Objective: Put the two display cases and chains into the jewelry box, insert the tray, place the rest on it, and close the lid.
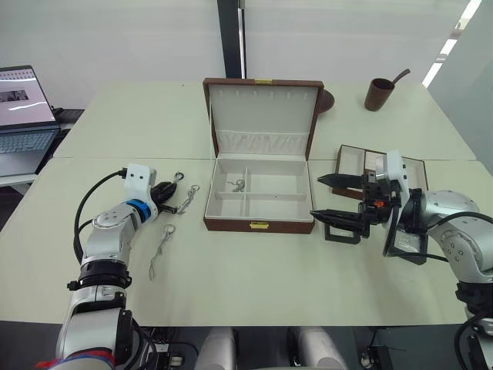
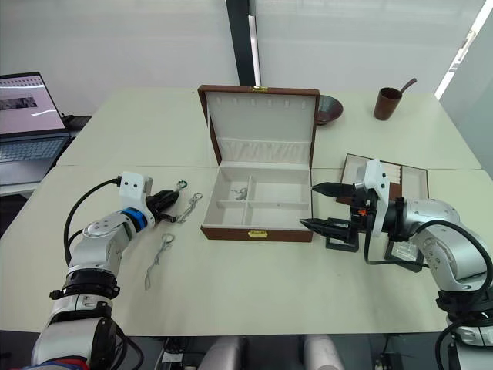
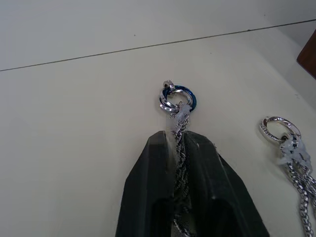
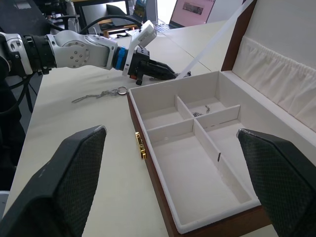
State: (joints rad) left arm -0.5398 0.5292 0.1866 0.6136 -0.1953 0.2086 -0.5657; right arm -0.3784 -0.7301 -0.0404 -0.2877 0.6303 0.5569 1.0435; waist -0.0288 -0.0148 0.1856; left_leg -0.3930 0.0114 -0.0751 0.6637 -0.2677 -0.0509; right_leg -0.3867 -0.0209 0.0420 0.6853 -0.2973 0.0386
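Note:
The jewelry box stands open mid-table, its lid upright. One chain lies in a rear compartment. My left gripper is shut on a chain with a blue ring, resting on the table left of the box. Two more chains lie beside it. My right gripper is wide open at the box's right side, just above one display case. The other display case sits farther right. The tray lies behind the right gripper.
A laptop sits at the far left. A brown cup with a spoon and a dark bowl stand at the back right, behind the lid.

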